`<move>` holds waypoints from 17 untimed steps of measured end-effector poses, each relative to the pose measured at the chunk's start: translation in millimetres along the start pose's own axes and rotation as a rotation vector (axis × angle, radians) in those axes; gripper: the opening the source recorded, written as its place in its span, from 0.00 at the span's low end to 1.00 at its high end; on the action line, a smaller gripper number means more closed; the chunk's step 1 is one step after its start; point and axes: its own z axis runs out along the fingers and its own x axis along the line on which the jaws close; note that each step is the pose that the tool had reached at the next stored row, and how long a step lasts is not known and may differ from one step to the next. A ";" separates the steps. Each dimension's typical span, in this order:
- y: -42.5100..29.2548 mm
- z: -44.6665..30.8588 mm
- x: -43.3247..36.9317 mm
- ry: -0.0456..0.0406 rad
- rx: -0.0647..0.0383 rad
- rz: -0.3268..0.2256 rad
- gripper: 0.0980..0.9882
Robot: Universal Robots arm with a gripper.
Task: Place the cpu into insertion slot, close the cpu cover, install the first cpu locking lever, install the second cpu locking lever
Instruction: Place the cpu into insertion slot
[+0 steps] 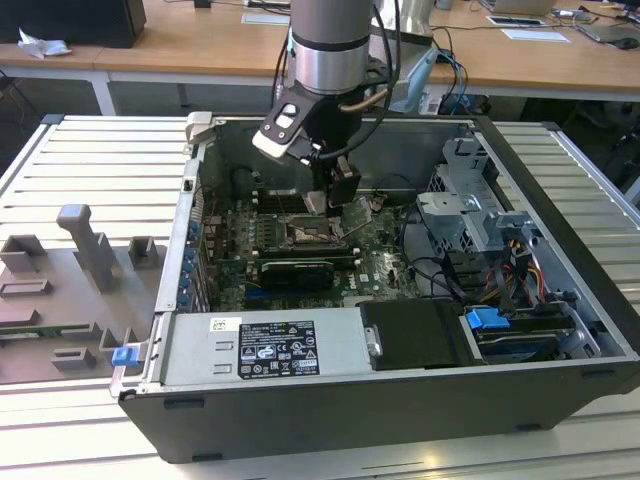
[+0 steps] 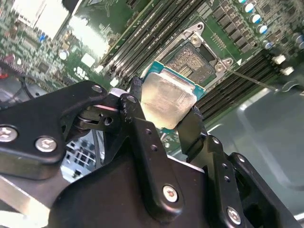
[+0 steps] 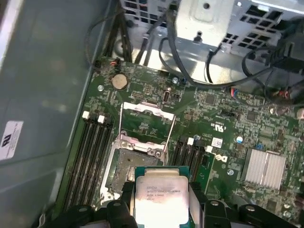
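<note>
The cpu is a pale silvery square on a green carrier edge, and my gripper is shut on it, one black finger on each side. It hangs a little above the green board, beside the insertion slot, whose dark centre lies uncovered. In the first wrist view the cpu sits in my gripper, overlapping the near edge of the insertion slot. The cpu cover stands swung open beyond the slot. In the exterior view my gripper hovers just over the slot.
Black memory slots flank the socket on both sides. A thin lever wire sticks out beside it. A metal drive cage with cables fills the case's right, a power supply the front. A grey fixture lies outside the case.
</note>
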 end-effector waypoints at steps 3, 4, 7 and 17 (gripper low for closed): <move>-0.5 6.2 -0.1 -0.0031 0.001 0.046 0.50; -0.6 7.2 -0.1 -0.0032 0.001 0.048 0.50; -0.7 9.2 -0.2 -0.0030 0.002 0.048 0.50; -1.1 13.6 -0.3 -0.0027 0.003 0.048 0.50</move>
